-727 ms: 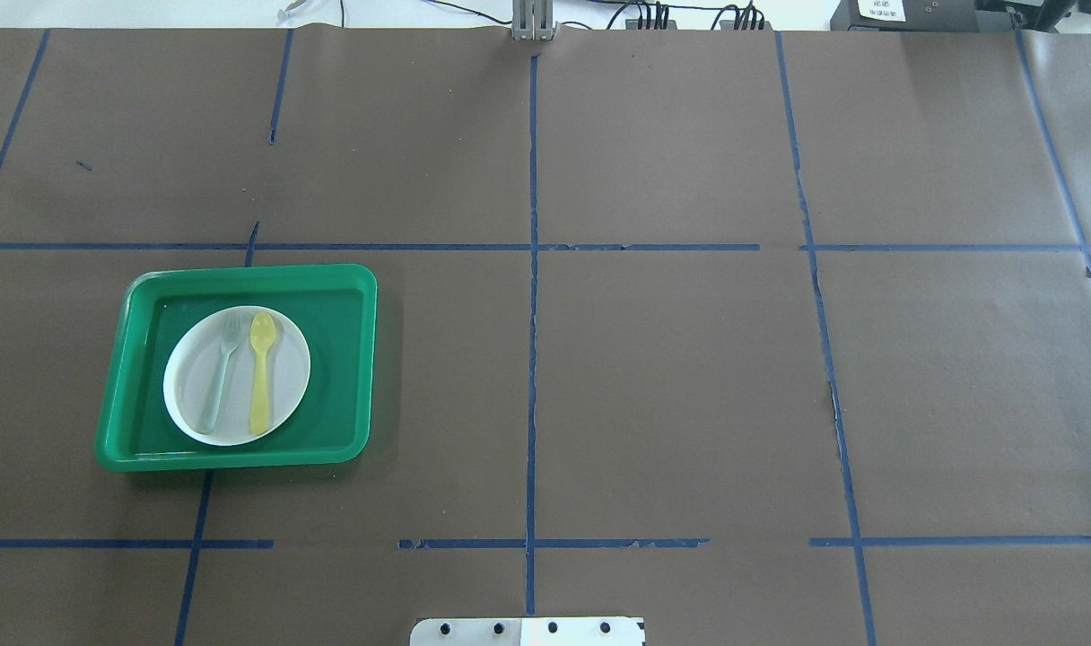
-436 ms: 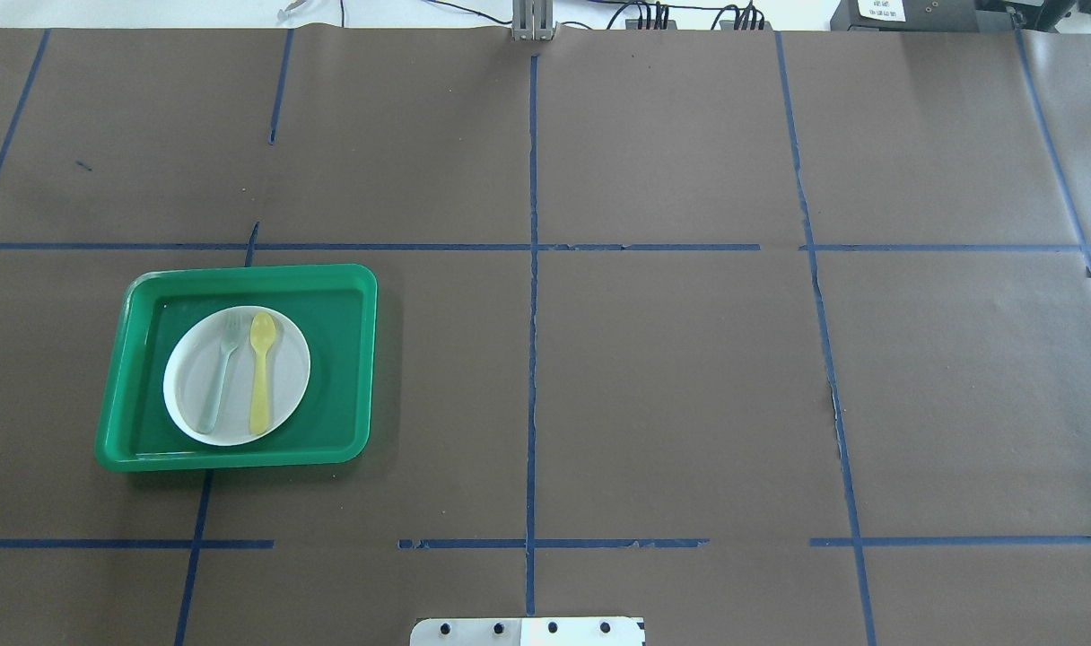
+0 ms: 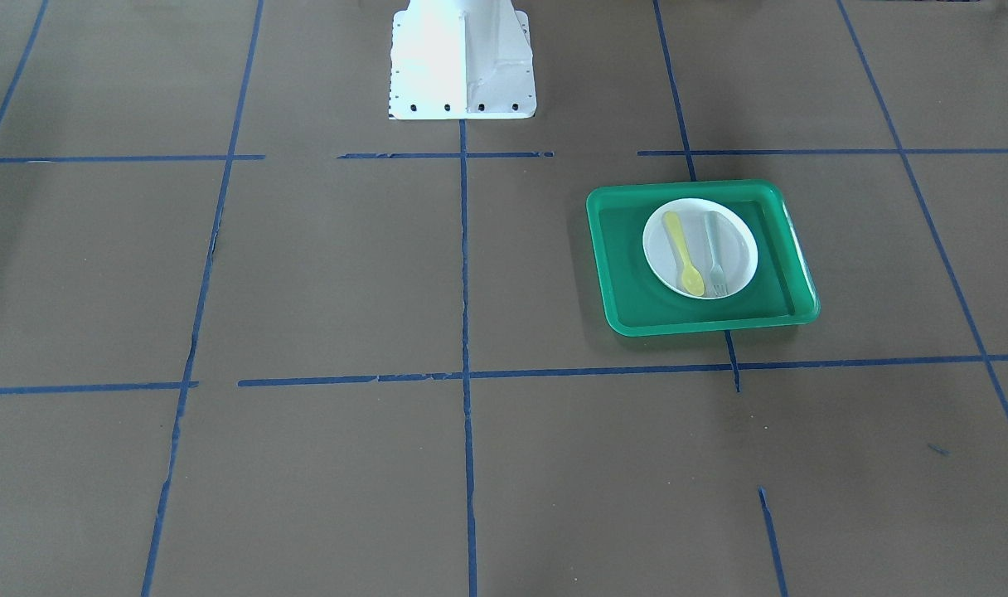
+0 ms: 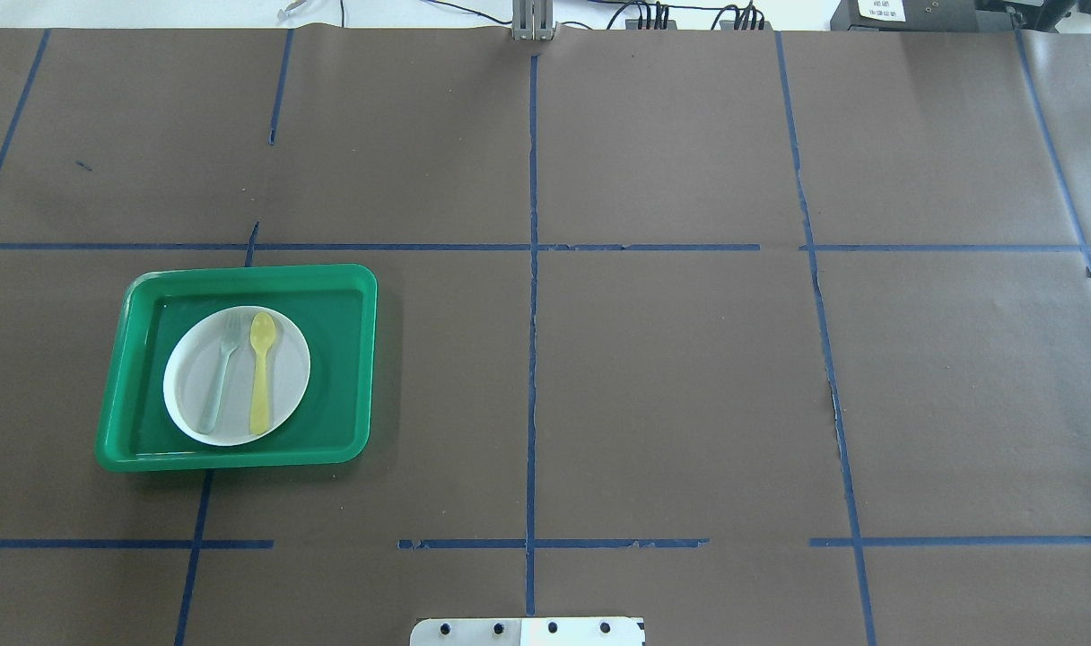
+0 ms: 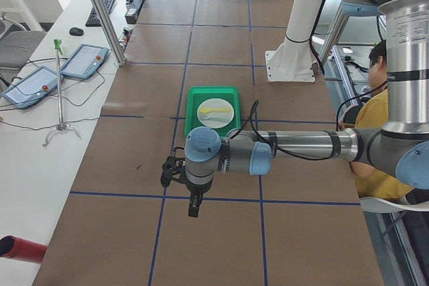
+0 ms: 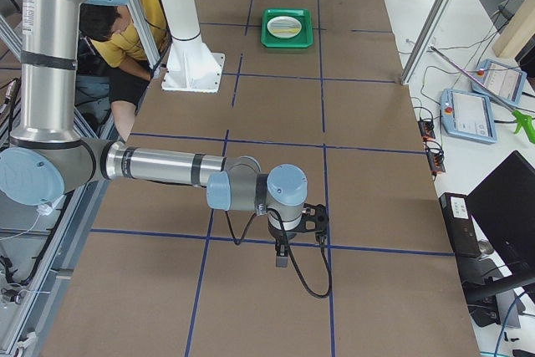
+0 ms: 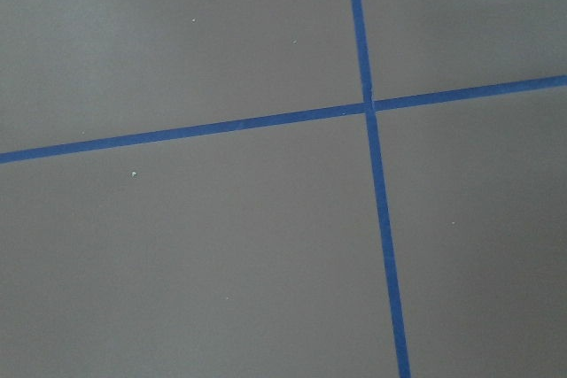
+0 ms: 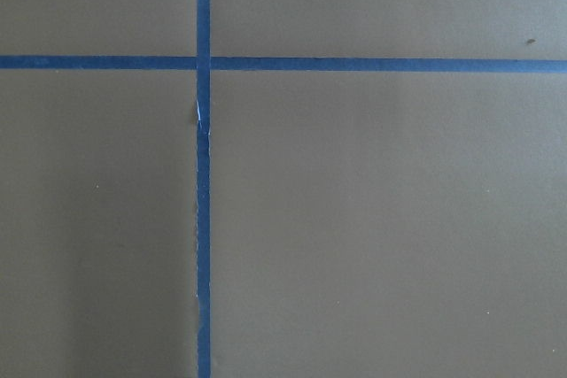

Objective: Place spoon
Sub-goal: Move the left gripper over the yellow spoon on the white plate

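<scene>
The spoon (image 4: 261, 372) lies flat on a white plate (image 4: 290, 377), bowl toward the far edge and handle toward the robot's edge. A fork (image 4: 220, 372) lies parallel just beside it, on the side nearer the table's (image 4: 671, 377) left end. The plate sits in a green tray (image 4: 348, 359) on the left half, midway between the robot's edge and the far edge.

The left gripper (image 5: 194, 211) hangs over the table nearer its left end, well apart from the tray. The right gripper (image 6: 282, 258) hangs near the right end. I cannot tell how wide either pincer stands. Both wrist views show only the brown cover and crossing blue tape (image 7: 368, 104).
</scene>
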